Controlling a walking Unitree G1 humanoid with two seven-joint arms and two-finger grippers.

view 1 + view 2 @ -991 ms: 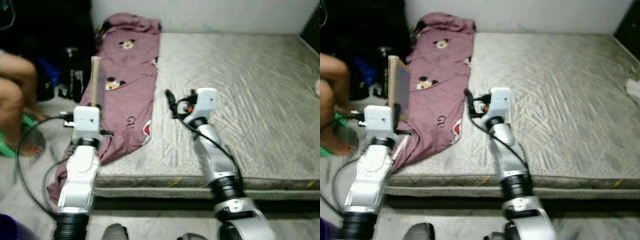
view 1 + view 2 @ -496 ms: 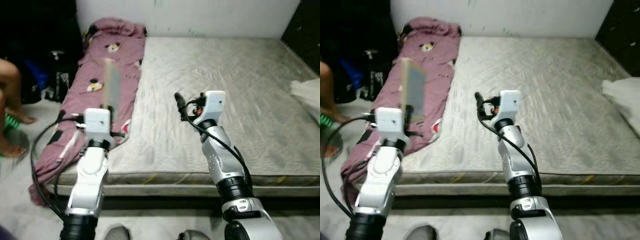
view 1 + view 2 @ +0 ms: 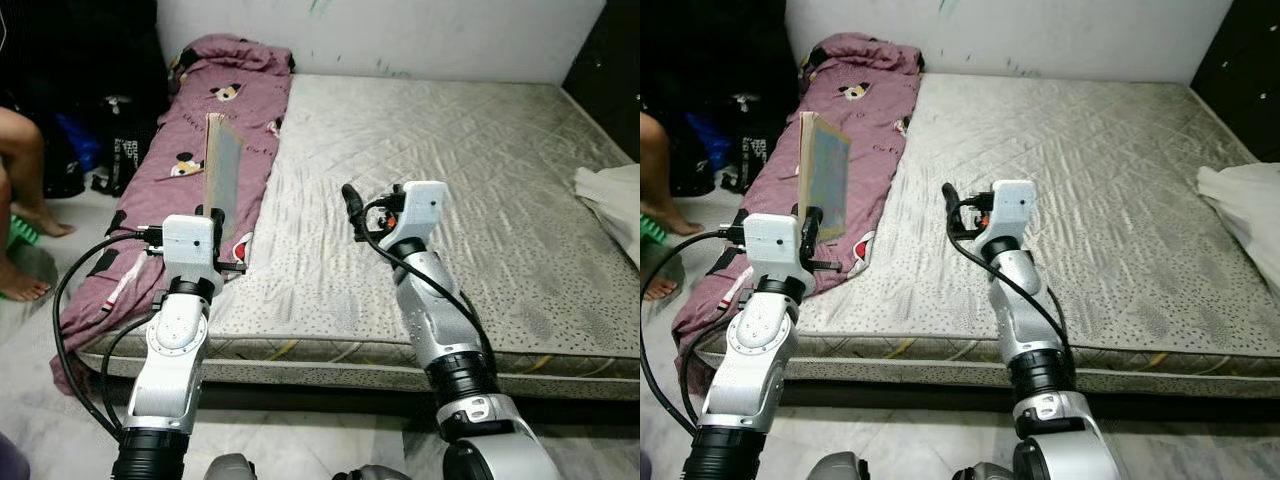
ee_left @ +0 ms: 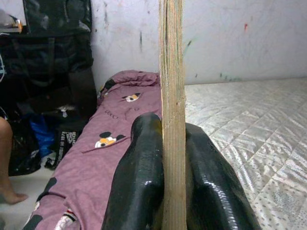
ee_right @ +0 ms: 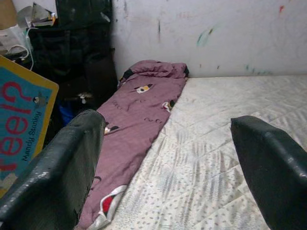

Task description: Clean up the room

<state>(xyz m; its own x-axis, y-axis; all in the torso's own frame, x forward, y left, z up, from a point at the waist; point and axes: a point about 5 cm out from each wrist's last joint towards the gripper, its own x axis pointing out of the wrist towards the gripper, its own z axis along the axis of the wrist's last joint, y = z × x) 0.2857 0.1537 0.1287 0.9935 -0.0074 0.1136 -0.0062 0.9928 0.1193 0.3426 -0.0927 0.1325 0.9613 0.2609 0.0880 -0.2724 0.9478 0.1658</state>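
Over the near edge of the bed [image 3: 480, 160], both my arms are raised. My left hand [image 4: 173, 158] is clenched on a thin book [image 3: 824, 188], holding it upright above the mauve blanket [image 3: 215, 130] that lies along the bed's left side. A second ago the picture was blurred and the bed sat more to the right; now the view is sharp and has swung right, so a white cloth [image 3: 1245, 205] shows at the bed's far right edge. The book stands in my grip as before, edge-on to the wrist camera. My right hand [image 5: 168, 167] hovers over the mattress with its fingers spread wide, holding nothing. On the book's blue cover I read "eel?" in red and "Mandy Stanley" beneath. A person's bare legs [image 3: 22, 190] are at the left.
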